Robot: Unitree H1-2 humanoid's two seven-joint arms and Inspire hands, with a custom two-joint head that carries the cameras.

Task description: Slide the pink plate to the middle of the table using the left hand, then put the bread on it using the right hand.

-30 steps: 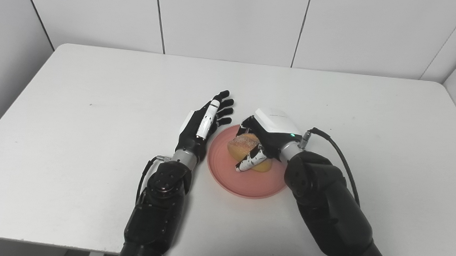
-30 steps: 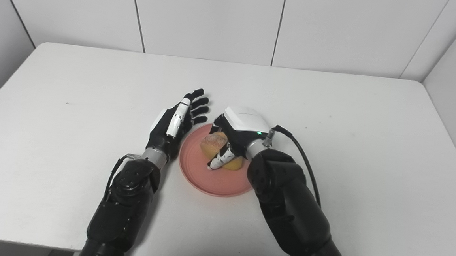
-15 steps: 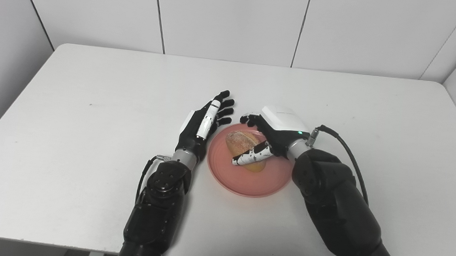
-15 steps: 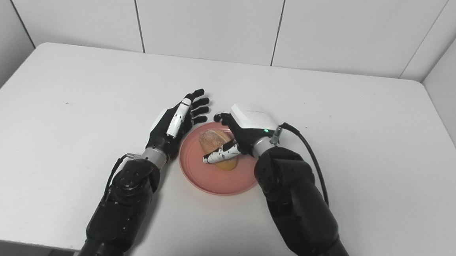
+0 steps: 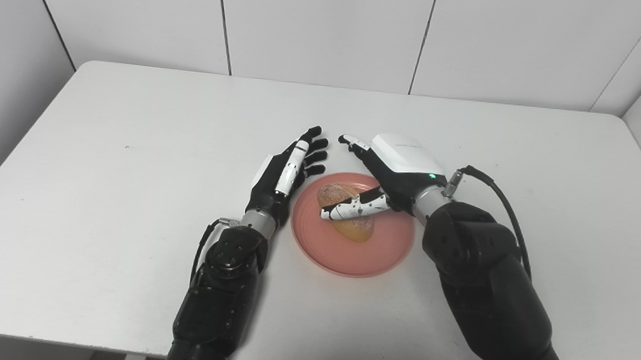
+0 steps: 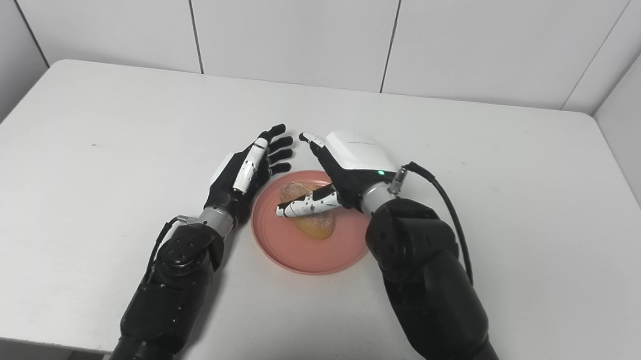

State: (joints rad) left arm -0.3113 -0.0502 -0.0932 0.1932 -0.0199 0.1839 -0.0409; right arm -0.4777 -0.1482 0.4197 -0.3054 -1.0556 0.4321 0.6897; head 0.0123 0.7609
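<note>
Bread (image 5: 347, 215) on pink plate (image 5: 349, 257); table (image 5: 134, 135) around bare

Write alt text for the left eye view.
A bread roll lies on a pink plate mid-table. The right hand is open above it, thumb across the roll. The left hand, open, stands edge-up beside the plate's left rim.

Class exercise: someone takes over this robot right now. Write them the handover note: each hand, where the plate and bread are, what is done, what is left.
Left hand: open, holding nothing, resting beside the pink plate's left rim.
Right hand: open, fingers spread above the bread, thumb across it; no grip visible.
Pink plate: near the middle of the table.
Bread: lying on the plate.
Done: plate placed, bread on it.
Left: probably only drawing both hands clear.
</note>
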